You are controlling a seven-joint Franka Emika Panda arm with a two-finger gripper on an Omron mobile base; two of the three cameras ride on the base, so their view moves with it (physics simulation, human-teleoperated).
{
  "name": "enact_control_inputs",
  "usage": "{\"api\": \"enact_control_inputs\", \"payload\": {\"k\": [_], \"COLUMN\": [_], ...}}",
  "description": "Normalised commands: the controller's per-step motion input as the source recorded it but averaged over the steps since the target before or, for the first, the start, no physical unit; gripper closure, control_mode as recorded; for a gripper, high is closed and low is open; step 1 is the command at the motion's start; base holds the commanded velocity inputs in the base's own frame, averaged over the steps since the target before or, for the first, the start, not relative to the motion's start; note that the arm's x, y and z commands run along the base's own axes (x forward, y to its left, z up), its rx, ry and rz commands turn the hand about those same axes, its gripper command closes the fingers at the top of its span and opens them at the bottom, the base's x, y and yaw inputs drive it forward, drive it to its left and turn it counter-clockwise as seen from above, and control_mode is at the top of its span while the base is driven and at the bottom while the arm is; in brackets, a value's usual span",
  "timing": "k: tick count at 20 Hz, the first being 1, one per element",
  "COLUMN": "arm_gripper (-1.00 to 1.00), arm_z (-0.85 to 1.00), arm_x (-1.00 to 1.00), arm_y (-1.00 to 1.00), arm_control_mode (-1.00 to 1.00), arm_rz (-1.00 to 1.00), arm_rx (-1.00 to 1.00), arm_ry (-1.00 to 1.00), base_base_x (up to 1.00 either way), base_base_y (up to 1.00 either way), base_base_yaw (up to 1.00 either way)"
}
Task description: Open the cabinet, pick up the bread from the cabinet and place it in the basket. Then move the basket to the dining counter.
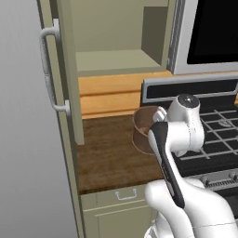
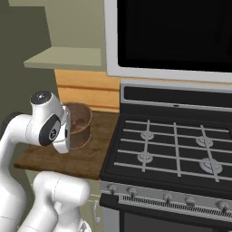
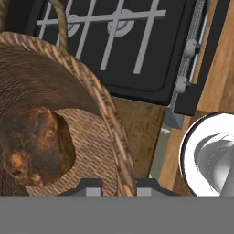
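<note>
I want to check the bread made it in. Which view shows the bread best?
The hand view: the bread lies inside the basket, seen from above. In the left and right base views the basket is held above the worktop, partly behind the arm, and I cannot make out its contents.

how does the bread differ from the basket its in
The bread is a dark, lumpy, mottled loaf with a smooth crust; the basket is lighter brown with a ribbed woven weave. The bread is a solid lump lying inside; the basket is hollow and open-topped, its rim curving round the bread. Both are brown.
</note>
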Motion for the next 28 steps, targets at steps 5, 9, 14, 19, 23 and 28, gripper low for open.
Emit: {"api": "enact_control_inputs", "payload": {"k": [5, 9, 14, 19, 23, 28], "arm_gripper": [1.0, 1.0, 1.0, 1.0, 1.0, 1.0], "arm_z": [0.0, 0.0, 0.0, 0.0, 0.0, 0.0], "arm_x": [0.0, 0.0, 0.0, 0.0, 0.0, 0.0], "arm_y": [0.0, 0.0, 0.0, 0.0, 0.0, 0.0], "arm_control_mode": [-1.0, -1.0, 1.0, 1.0, 1.0, 1.0], "arm_rz": [0.0, 0.0, 0.0, 0.0, 0.0, 0.0], "arm_rx": [0.0, 0.0, 0.0, 0.0, 0.0, 0.0], "arm_ry": [0.0, 0.0, 0.0, 0.0, 0.0, 0.0], "base_base_x": [0.0, 0.0, -0.11, -0.96, -0.97, -0.4], "base_base_y": [0.0, 0.0, 0.0, -0.17, -0.36, -0.01], "base_base_yaw": [0.0, 0.0, 0.0, 0.0, 0.0, -0.46]}}
